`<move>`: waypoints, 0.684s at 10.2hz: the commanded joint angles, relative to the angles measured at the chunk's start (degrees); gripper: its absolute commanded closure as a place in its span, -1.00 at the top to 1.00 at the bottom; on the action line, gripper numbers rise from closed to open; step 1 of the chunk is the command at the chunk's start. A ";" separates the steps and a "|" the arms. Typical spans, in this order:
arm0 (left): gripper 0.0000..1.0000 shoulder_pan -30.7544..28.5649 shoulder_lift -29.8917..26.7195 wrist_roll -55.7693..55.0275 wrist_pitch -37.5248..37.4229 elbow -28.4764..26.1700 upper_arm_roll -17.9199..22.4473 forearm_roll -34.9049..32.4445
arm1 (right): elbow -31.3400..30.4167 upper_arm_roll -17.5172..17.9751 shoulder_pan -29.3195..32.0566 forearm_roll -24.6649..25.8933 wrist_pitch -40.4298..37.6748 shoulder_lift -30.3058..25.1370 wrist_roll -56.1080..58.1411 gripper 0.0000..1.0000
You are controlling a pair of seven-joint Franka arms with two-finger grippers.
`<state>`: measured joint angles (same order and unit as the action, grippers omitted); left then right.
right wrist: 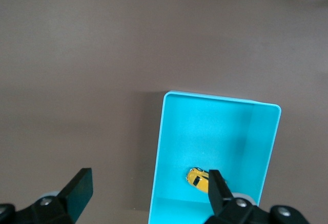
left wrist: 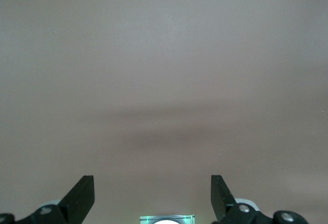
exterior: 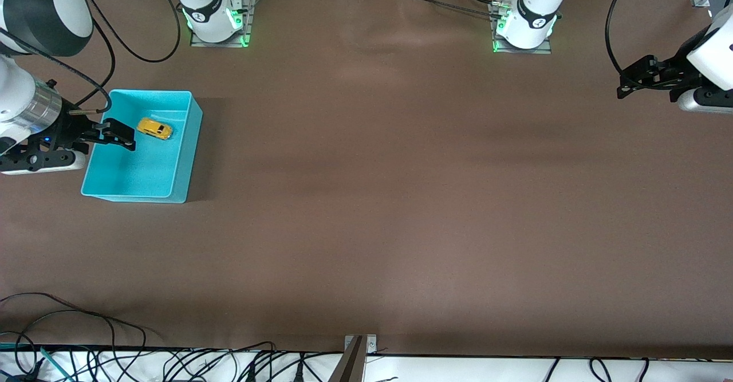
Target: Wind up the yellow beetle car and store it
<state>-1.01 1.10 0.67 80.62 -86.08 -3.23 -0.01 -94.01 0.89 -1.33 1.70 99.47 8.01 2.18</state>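
The car (exterior: 154, 128) sits in the bin (exterior: 183, 158). Right gripper (exterior: 117, 136), fingers apart, is high above the bin's walls. Left gripper (exterior: 635, 81) waits, fingers apart.

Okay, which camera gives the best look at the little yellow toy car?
The front view: the small yellow beetle toy car lies fully visible inside the turquoise plastic bin. In the right wrist view the right hand's finger partly hides the car. The left wrist view shows only bare table.
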 commanded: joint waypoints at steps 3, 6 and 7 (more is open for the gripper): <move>1.00 -0.31 0.66 -0.41 -1.34 1.79 -0.11 0.80 | 9.37 1.31 0.89 0.85 -7.80 5.00 -4.11 1.00; 1.00 -0.31 0.66 -0.41 -1.34 1.79 -0.11 0.80 | 5.70 1.13 0.53 0.85 -7.28 3.26 -4.21 1.00; 1.00 -0.31 0.66 -0.41 -1.34 1.79 -0.11 0.80 | 4.46 1.22 0.53 0.94 -7.01 2.37 -4.21 1.00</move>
<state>-1.01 1.10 0.67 80.62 -86.07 -3.23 -0.01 -87.56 1.27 -1.27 1.78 92.89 12.15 -0.99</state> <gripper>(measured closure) 0.000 0.000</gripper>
